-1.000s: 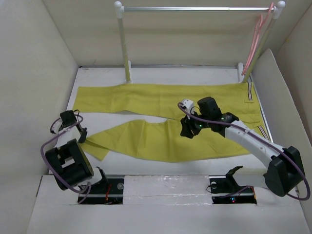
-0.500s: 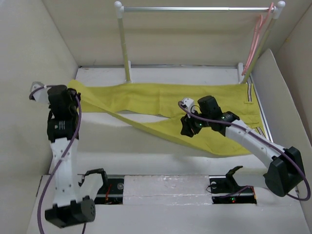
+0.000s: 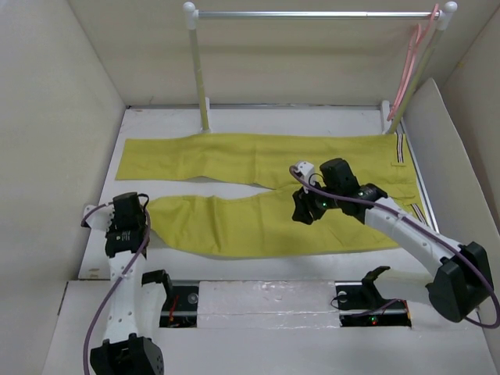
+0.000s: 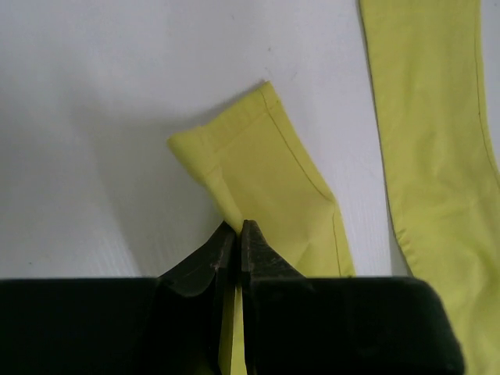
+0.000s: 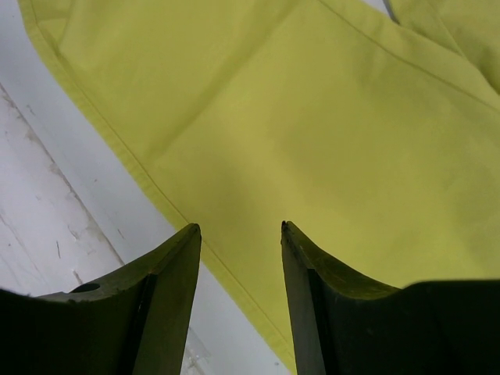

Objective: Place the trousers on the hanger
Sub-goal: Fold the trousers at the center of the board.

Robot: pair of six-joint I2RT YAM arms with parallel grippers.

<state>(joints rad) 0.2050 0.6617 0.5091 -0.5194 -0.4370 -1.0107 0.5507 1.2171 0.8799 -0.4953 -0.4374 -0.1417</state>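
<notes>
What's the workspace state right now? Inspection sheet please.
Surface: white table, scuffed at its near edge.
Job's things: trousers lie spread but for the near leg's raised end, legs towards the left, striped waistband at the right; hanger hangs at the right end of the rack rail, apart from the trousers.
Clutter: nothing seen.
Grippers: left tool shut on the near leg's cuff; right tool open over the near leg, contact cannot be told.
Cables: purple cables run along both arms, none on the cloth.
Surroundings: beige walls on three sides.
</notes>
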